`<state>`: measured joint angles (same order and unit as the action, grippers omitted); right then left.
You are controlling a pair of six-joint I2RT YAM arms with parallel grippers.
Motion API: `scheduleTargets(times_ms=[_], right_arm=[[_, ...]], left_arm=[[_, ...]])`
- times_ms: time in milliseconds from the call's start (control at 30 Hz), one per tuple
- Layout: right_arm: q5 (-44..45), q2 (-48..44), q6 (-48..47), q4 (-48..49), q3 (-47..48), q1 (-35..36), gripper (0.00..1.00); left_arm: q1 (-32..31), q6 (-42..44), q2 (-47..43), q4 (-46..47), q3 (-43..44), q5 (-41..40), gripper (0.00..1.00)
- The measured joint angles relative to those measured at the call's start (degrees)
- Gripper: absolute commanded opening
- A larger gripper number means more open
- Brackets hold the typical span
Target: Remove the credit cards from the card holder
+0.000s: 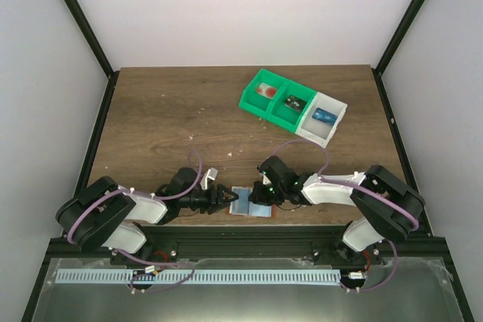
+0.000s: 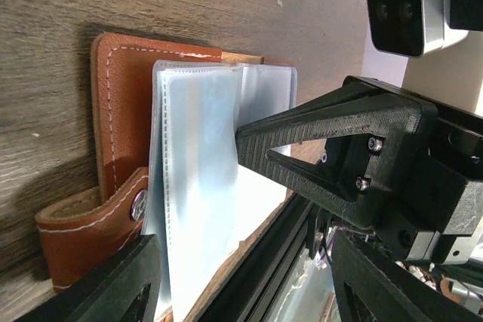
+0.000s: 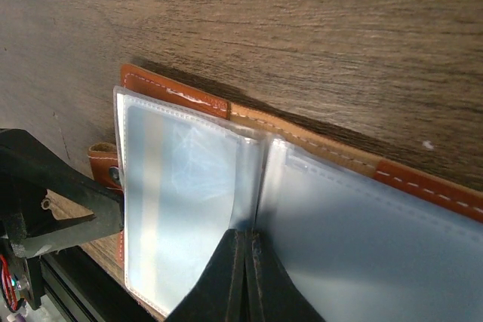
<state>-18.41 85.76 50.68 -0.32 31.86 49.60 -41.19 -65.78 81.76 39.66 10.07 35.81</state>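
Observation:
The card holder (image 1: 263, 210) lies open at the table's near edge, with a reddish-brown leather cover (image 2: 121, 96) and pale blue-grey clear sleeves (image 3: 181, 201). My left gripper (image 1: 229, 200) is open, its fingers on either side of the holder's left sleeves (image 2: 200, 186), next to the snap tab (image 2: 90, 231). My right gripper (image 3: 245, 262) is shut, its tips pressed at the middle fold between the sleeves. I cannot tell whether a sleeve is pinched. No card shows plainly inside the sleeves. A blue card (image 1: 324, 117) lies in the white tray.
A row of two green trays (image 1: 275, 99) and one white tray (image 1: 326, 122) stands at the back right, with small items inside. The black frame rail (image 2: 264, 262) runs just beside the holder along the table edge.

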Motion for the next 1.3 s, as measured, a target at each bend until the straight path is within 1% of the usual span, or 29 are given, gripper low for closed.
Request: scheduleTargets(times_ms=[267, 700, 933, 1133, 1300], right_arm=[[-0.02, 0.0, 0.2, 0.09, -0.02, 0.0, 0.0], [-0.02, -0.22, 0.66, 1.75, -0.98, 0.0, 0.0], [-0.07, -0.55, 1.11, 2.84, -1.75, 0.0, 0.01], [-0.04, -1.6, 1.77, 3.32, -2.62, 0.0, 0.05], [0.28, -3.56, 1.95, 2.82, -2.8, 0.0, 0.06]], left_arm=[[-0.02, 0.7, 0.74, 0.44, 0.0, -0.15, 0.61], [-0.5, 0.61, 1.49, 0.96, 1.31, 0.26, 0.59], [-0.59, -0.09, -0.39, 0.87, 1.9, 0.52, 0.58], [-0.92, -0.7, -2.86, 0.63, 2.05, 0.7, 0.58], [-0.96, -1.14, -3.19, 0.28, 2.71, 0.74, 0.59]])
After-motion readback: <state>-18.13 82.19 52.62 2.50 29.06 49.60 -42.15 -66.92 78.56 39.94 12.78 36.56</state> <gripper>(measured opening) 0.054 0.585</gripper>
